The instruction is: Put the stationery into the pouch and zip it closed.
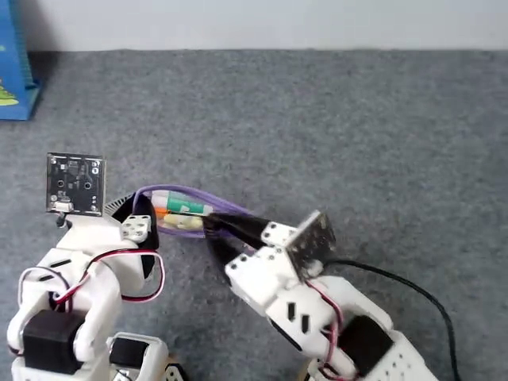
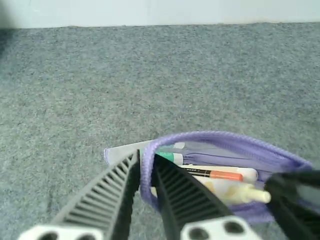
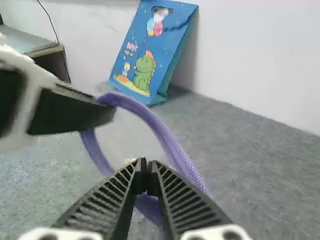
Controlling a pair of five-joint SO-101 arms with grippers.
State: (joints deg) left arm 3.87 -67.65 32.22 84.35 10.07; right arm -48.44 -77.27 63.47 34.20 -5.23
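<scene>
Purple pouch (image 1: 190,193) is held up above the grey, carpet-like worktop (image 1: 357,143), between the two arms and just in front of them. Its mouth is unzipped and gapes into a loop, as the left wrist view (image 2: 225,139) shows.

Stationery lies inside it, side by side along its length: a white marker (image 2: 167,156) with a green band, a pen (image 2: 220,175) with an orange section, and a cream piece (image 2: 240,192) nearest the arms. From above, the marker (image 1: 184,206) and the cream piece (image 1: 181,224) can be seen through the open mouth.

At one end of the pouch the left tool (image 1: 145,211) is closed on the rim, its ribbed fingers (image 2: 120,185) pinching the purple edge between them (image 2: 145,162). At the opposite end the right tool (image 1: 226,230) has its fingers pressed together, at the end of the cream piece in the pouch's open mouth. From there the pouch's rim (image 3: 170,140) arcs away to the left tool (image 3: 75,112) at its far end. The right tool's dark fingers (image 2: 292,187) also appear at the edge of the left wrist view.

At the worktop's far left corner a blue bag (image 1: 14,71) with a dinosaur picture (image 3: 150,55) stands against the pale wall (image 3: 260,55), well apart from the pouch.
</scene>
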